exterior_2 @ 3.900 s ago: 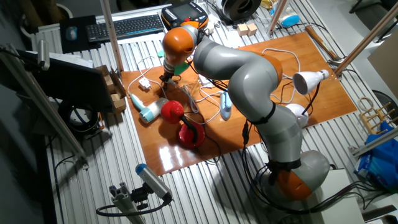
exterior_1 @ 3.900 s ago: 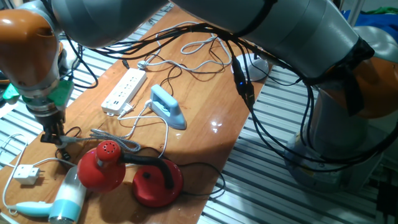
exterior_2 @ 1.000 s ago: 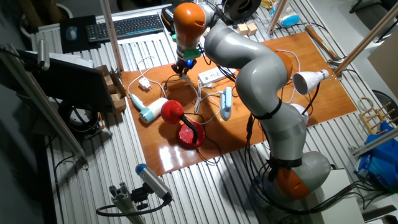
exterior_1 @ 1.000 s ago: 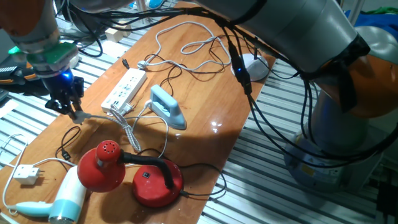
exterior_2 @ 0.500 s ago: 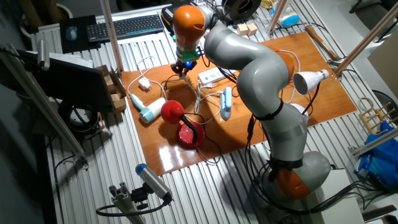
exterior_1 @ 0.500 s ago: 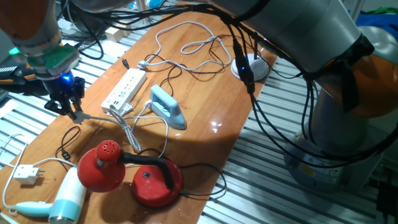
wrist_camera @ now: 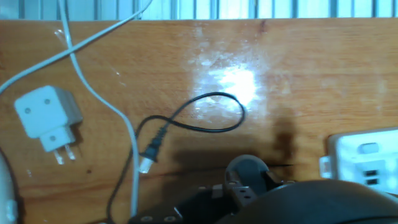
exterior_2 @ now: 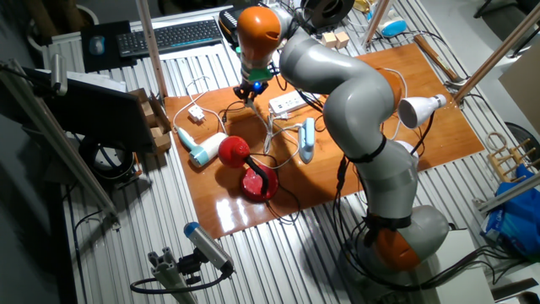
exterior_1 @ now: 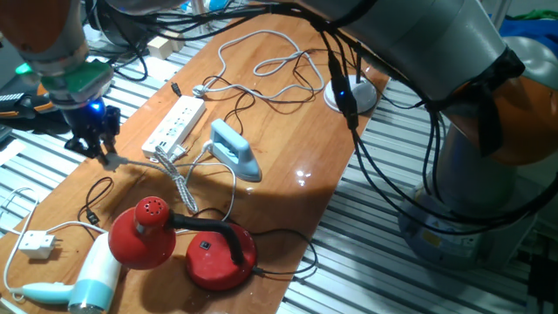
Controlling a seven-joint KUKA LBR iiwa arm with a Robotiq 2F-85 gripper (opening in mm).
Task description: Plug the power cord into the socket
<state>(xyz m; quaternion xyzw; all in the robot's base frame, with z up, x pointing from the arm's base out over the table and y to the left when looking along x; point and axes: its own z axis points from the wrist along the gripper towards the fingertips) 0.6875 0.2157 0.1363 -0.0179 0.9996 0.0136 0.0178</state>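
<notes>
The socket [exterior_1: 174, 125] is a long white power strip lying on the wooden table, with the light-blue iron [exterior_1: 234, 150] beside it. My gripper [exterior_1: 106, 157] hovers just left of the strip's near end, shut on the end of the power cord [exterior_1: 179, 187]. The grey braided cord trails from the fingers back across the table. The plug itself is hidden between the fingers. From the other side, the gripper [exterior_2: 251, 95] sits left of the strip [exterior_2: 287, 103] and the iron [exterior_2: 305, 140]. In the hand view, a corner of the strip [wrist_camera: 367, 158] shows at the right edge.
A red desk lamp [exterior_1: 144, 231] on its round red base [exterior_1: 218, 253], a hair dryer [exterior_1: 87, 279] and a white boxy adapter [exterior_1: 35, 244] lie near the front. A thin black cord with a black plug [wrist_camera: 151, 151] lies under the hand. Looped white cables [exterior_1: 261, 70] lie at the back.
Since 3.9 s ago my gripper has carried the cord end from beside the red lamp up to the strip's near end. Over the last second it has barely moved.
</notes>
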